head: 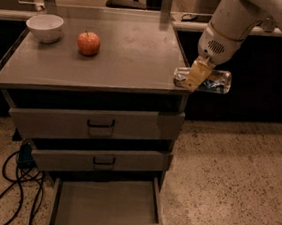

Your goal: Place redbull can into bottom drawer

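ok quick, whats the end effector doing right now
End effector: closed on the redbull can, held sideways by the right front corner of the cabinet top.

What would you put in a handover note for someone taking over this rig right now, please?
Tool: shut on the redbull can, held sideways at the cabinet top's front right corner, partly past its edge.
Bottom drawer: pulled open, lower and left of the can.
Done: can grasped.
Left: bring it down to the bottom drawer and release it inside.
Also on the top, left side: apple, bowl.
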